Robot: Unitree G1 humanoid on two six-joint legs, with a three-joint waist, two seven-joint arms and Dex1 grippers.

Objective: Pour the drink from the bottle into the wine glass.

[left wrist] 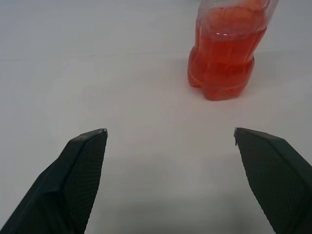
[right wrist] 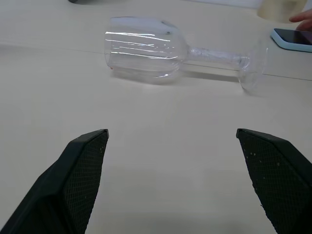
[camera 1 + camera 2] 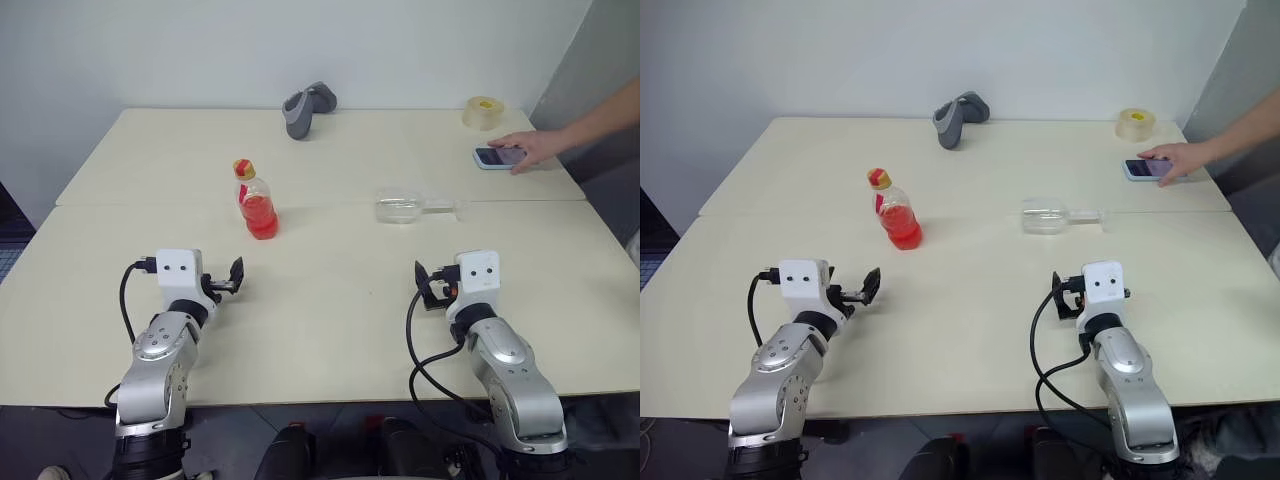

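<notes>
Half bottle (image 1: 225,53) cut off | wine glass (image 2: 161,48) on side

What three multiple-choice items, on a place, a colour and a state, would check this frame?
1. Where is the phone?
A. beside the bottle
B. at the table's far right, under a person's hand
C. in the left gripper

2. What colour is the bottle cap?
A. blue
B. yellow
C. black

3. How is the wine glass?
A. upright
B. on its side
C. held by the right gripper

Key: 1 B, the hand rests on it; 2 B, yellow tops the neck; 3 B, bowl and stem lie along the table.
</notes>
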